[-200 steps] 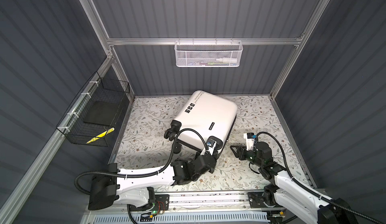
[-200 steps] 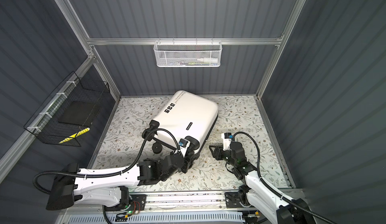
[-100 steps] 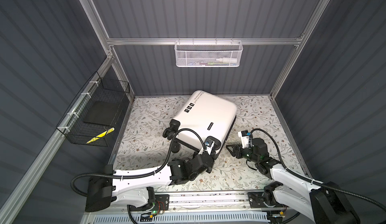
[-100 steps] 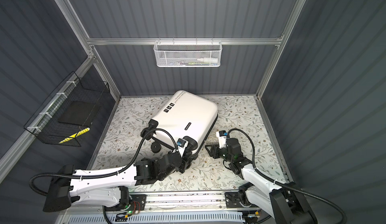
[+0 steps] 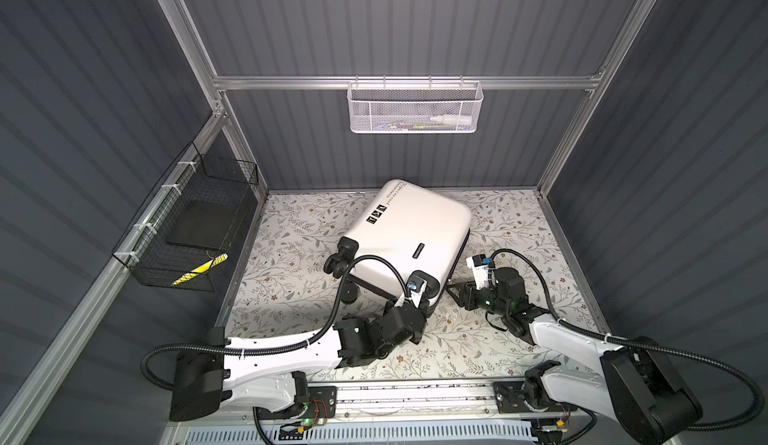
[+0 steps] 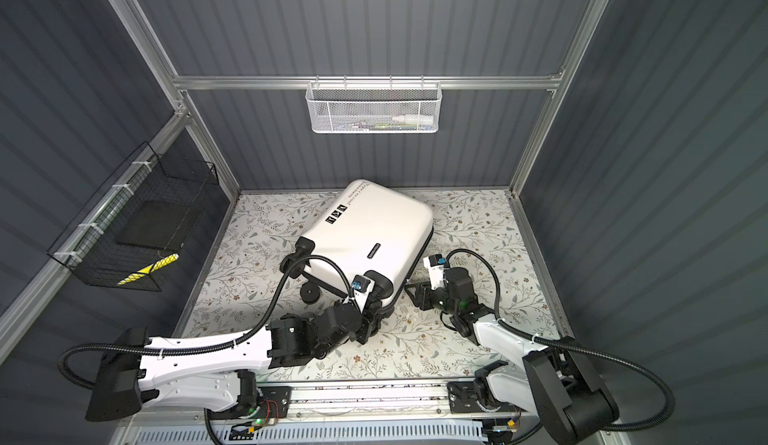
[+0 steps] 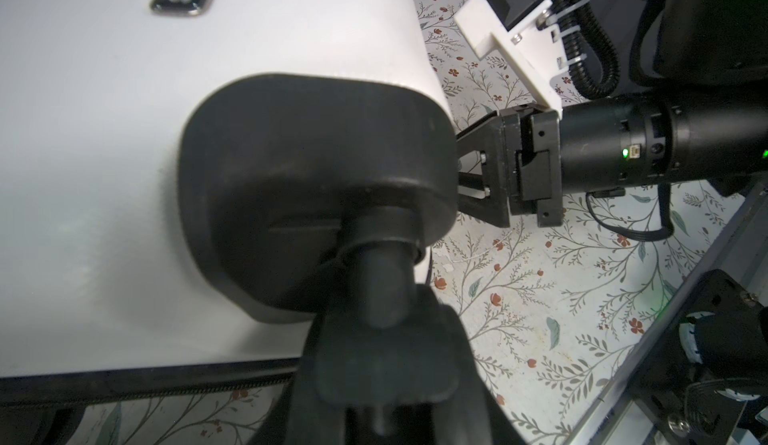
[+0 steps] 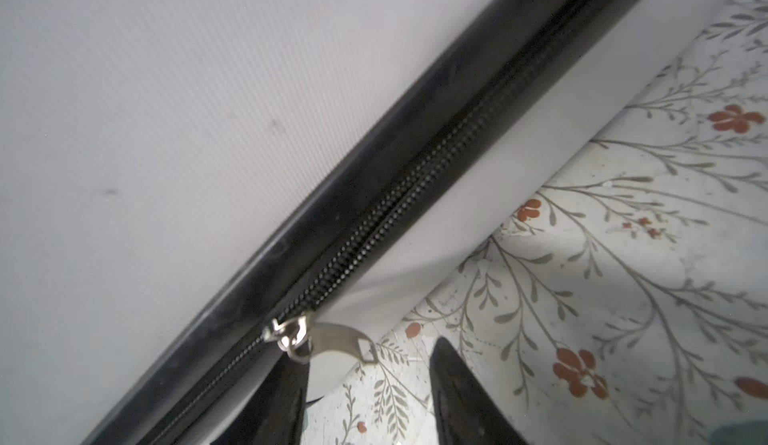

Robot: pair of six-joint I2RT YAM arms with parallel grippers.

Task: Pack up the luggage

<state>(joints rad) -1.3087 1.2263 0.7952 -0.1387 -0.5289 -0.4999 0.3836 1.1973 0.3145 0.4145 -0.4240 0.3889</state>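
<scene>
With the left gripper (image 5: 420, 306), grips the luggage (image 5: 415, 222) by the black wheel (image 7: 380, 295) at one corner: jaws half closed, tight on both sides of the wheel's stem. With the right gripper (image 8: 365, 366), holds nothing: jaws apart, with the silver zipper pull (image 8: 338, 341) between the two tips, close to or touching one finger (image 8: 278, 405) (cannot tell which) and clear of the opposite one. Just beyond the right jaws, the black zipper (image 8: 415, 181) along the white shell.

Left arm: stretched low over the flowered tabletop (image 5: 291, 256), forearm almost flat, wrist raised a little to the corner. Right arm: bent at the elbow, wrist low, jaws pointing sideways at the long side of the luggage, near the left jaws.

Only in the right wrist view: the pull. Only in the left wrist view: the clamp on the wheel. In both top views: luggage lying flat and closed, lettering up, directly ahead of both jaws.
</scene>
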